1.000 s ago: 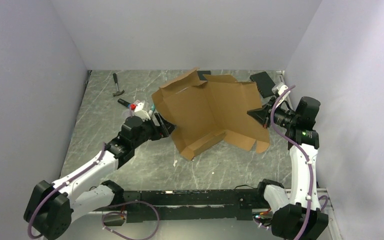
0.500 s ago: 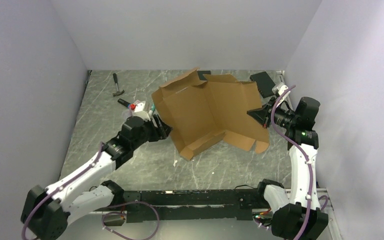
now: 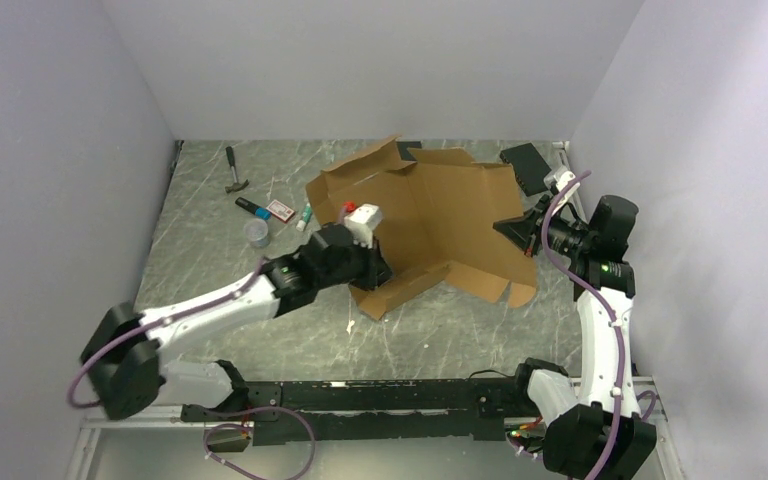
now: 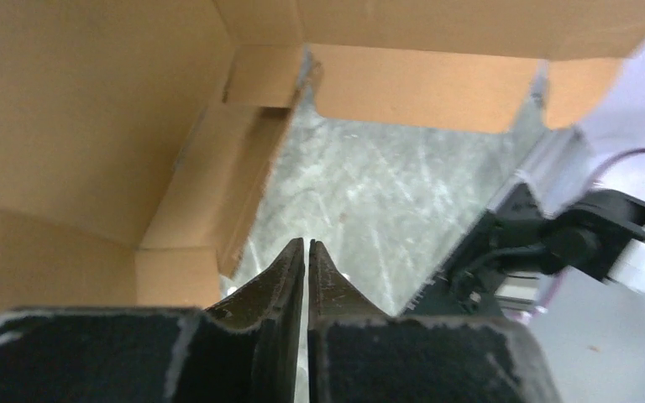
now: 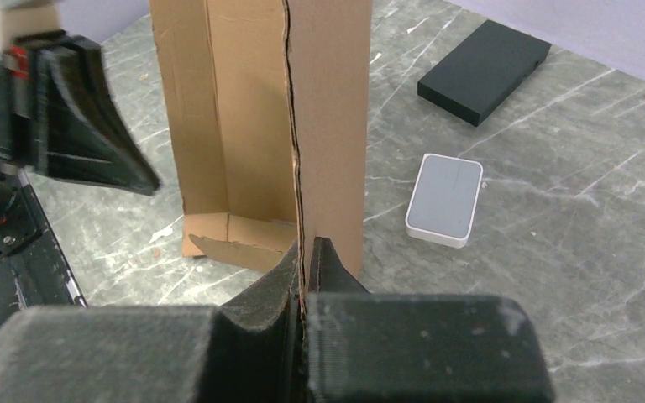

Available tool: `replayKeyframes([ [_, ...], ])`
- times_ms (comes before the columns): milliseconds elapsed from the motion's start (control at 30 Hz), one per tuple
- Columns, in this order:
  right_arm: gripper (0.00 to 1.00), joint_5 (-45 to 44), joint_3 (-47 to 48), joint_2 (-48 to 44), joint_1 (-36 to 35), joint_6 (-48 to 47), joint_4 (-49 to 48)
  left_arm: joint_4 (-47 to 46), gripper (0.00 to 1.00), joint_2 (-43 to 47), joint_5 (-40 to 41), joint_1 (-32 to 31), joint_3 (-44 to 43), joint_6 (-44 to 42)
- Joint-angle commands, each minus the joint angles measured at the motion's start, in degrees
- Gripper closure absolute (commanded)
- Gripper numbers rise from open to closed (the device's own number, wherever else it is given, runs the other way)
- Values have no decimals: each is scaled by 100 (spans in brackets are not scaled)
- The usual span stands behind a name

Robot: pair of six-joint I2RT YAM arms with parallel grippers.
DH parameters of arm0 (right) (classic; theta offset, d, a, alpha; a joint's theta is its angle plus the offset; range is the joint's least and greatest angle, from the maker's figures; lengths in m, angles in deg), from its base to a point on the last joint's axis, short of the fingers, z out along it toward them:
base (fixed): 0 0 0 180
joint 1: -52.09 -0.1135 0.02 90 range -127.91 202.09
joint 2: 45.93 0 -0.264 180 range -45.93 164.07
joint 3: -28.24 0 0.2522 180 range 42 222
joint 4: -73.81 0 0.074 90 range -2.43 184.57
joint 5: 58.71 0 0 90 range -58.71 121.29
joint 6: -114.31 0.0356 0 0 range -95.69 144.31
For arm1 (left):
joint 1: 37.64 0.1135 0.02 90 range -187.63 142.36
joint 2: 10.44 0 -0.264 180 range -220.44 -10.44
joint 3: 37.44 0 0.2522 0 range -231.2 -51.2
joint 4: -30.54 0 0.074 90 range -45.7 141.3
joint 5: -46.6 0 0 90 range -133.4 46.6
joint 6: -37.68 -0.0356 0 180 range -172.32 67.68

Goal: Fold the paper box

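Status: paper box (image 3: 430, 215) sits mid-right on the surface (image 3: 210, 290), half formed. Its back and side panels stand up and a narrow front strip lies low at the near-left corner

Right pincer (image 5: 305, 243) is clamped on the box's right-hand edge, with the board running straight up between the fingers. It reads as the anchor

Left pincer (image 4: 306, 245) is nearly closed, just a thin slit with nothing in it. The tip is aimed past that front strip, close to it; can't tell if it's touching

Step in hand, my read: use the closed left tip as a pusher to fold the front strip up along its crease
- push flat on the panel, close to the crease, not on the free edge
- keep the right grip firm so the sheet doesn't slide or rotate
- go slowly, corrugated board buckles off-crease

Pose: the left arm is bent, elbow high and out to the left of its base, wrist over the box's near-left corner. The right arm rises steeply from its base, elbow high, forearm levelled leftward at the box edge
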State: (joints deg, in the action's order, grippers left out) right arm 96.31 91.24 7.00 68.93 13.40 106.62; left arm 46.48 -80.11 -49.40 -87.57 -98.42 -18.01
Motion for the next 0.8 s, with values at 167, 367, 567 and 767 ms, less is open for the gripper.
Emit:
replayKeyframes([
  [167,100,72,-72,-101,30,87,-458,-613,89,-2095,811,-91,-920,-861],
  [367,100,153,-89,-75,20,120,-472,-1400,90,-2770,-191,-91,-899,-821],
  [567,100,149,-137,-63,21,381,-650,-2132,90,-3219,-1602,-175,-622,-657],
  [767,100,79,-218,-37,15,581,-836,-2238,90,-3681,-1927,-383,-601,-634],
])
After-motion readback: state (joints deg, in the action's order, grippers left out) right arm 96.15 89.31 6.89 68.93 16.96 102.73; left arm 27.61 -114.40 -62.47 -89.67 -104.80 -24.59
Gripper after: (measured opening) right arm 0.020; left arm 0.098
